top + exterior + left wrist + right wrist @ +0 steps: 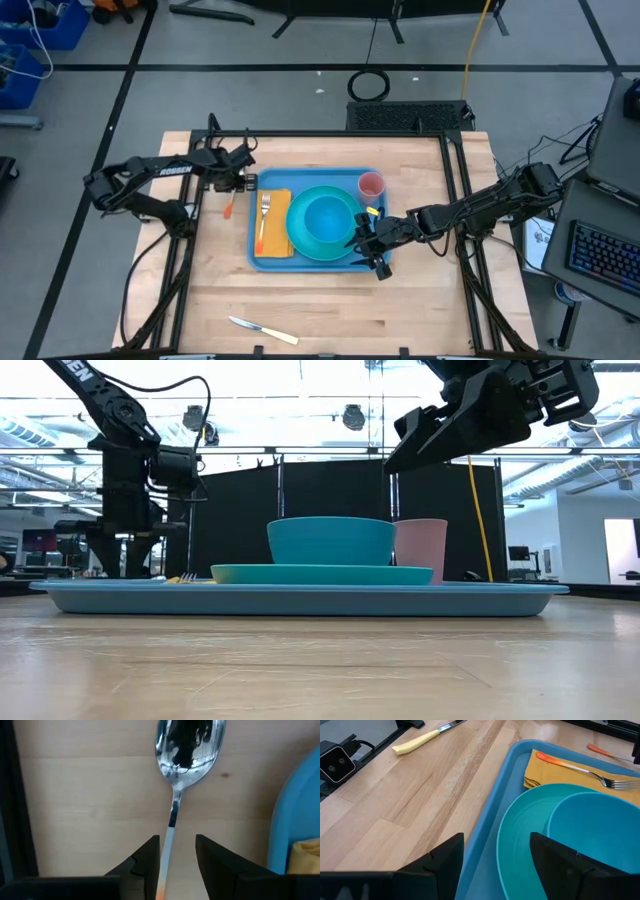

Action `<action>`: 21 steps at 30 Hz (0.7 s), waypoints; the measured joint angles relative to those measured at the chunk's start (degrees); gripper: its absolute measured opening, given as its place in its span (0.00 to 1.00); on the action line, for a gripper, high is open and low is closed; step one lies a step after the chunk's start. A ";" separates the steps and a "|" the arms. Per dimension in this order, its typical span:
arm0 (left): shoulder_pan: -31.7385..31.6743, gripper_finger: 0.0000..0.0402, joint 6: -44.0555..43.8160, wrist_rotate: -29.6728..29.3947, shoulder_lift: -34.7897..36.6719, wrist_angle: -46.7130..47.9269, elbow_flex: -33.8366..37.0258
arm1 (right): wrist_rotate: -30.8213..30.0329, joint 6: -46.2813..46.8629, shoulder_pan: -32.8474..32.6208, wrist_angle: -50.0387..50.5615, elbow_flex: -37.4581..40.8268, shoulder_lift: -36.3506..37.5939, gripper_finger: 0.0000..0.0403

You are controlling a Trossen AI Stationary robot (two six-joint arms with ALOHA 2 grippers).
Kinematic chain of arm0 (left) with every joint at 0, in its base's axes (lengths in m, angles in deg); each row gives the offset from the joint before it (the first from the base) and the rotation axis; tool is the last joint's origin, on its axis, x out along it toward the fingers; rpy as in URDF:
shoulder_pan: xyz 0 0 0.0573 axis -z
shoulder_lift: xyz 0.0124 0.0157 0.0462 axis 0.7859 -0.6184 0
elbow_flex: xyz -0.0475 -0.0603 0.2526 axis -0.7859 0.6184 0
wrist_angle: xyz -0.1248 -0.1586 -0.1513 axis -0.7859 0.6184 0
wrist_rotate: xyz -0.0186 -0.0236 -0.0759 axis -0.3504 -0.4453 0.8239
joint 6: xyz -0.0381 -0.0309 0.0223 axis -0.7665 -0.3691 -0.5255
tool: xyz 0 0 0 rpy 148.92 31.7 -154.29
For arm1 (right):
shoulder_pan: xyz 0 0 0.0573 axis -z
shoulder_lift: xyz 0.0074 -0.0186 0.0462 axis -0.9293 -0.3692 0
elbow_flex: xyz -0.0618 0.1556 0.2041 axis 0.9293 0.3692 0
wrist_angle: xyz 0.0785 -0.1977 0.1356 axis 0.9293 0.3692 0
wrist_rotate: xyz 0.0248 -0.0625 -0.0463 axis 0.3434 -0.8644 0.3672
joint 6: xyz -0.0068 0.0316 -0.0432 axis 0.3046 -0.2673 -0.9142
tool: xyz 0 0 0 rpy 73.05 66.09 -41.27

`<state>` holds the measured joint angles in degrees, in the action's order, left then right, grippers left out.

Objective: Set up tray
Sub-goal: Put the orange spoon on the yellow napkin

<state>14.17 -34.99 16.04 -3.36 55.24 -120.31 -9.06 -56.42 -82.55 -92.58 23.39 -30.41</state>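
The large blue tray (262, 262) lies mid-table. It carries a turquoise plate (302, 240) with a turquoise bowl (328, 216) on it, a pink cup (371, 185), and a yellow napkin (277, 235) with an orange-handled fork (264, 218) on top. A spoon (186, 750) lies on the table by the tray's left side. My left gripper (177, 857) is open over the spoon, with one finger on each side of its thin neck and clear of it. My right gripper (495, 865) is open and holds nothing above the tray's near right corner (378, 262).
A knife with a yellow handle (262, 330) lies near the table's near edge, left of centre, and also shows in the right wrist view as the knife (422, 739). Bare wood spreads between the tray and the near edge. Black frame rails run along the table's sides.
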 joint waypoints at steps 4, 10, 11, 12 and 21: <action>-0.15 0.32 0.96 -0.05 -1.42 -0.64 0.00 | 0.00 0.00 0.00 -0.02 0.00 0.00 0.54; -1.62 0.32 1.60 1.14 -5.39 -0.89 -0.22 | 0.00 0.00 0.02 -0.02 0.00 0.00 0.54; -1.64 0.32 1.73 1.22 -5.93 -0.96 -0.28 | 0.00 0.00 0.02 -0.02 0.00 0.00 0.54; -1.66 0.32 1.88 1.22 -6.42 -0.95 -0.30 | 0.00 0.00 0.02 0.00 0.00 0.02 0.54; -1.68 0.31 2.49 1.27 -6.75 -1.77 -0.17 | 0.00 -0.02 0.02 0.00 0.02 0.00 0.54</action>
<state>12.49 -32.50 17.31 -10.10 53.47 -120.48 -9.06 -56.45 -82.53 -92.58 23.41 -30.41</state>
